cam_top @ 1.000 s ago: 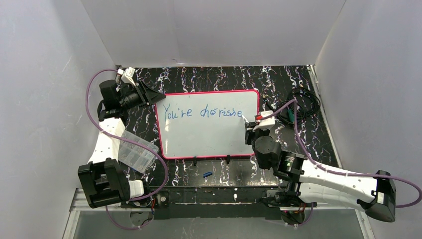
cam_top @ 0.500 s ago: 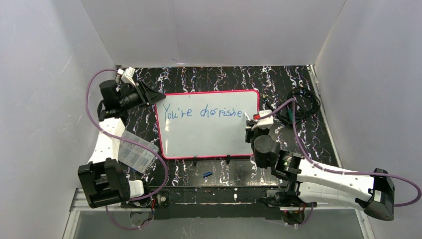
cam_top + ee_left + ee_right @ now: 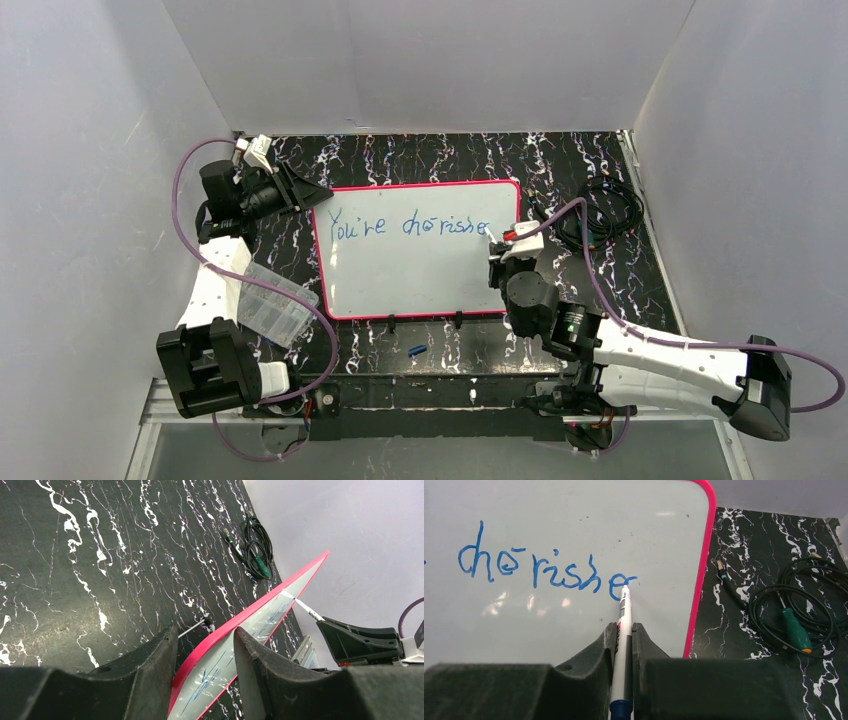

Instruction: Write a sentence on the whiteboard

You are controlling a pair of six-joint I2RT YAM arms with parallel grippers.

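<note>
right wrist: right jaws pinch pen (image 3: 623,645), tip at sentence (image 3: 549,572); left jaws clamp whiteboard (image 3: 265,617).

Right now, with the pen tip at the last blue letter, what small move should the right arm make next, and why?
Probably shift the marker a little to the right and start the next letter. The right end effector is shut on the marker, the sentence reads only "cherishe" at this point, and bare whiteboard remains before the pink frame.

The whiteboard (image 3: 420,285) — glossy white, pink-red frame — stood tilted; the sentence (image 3: 410,226), blue cursive, read "You're cherishe".
</note>
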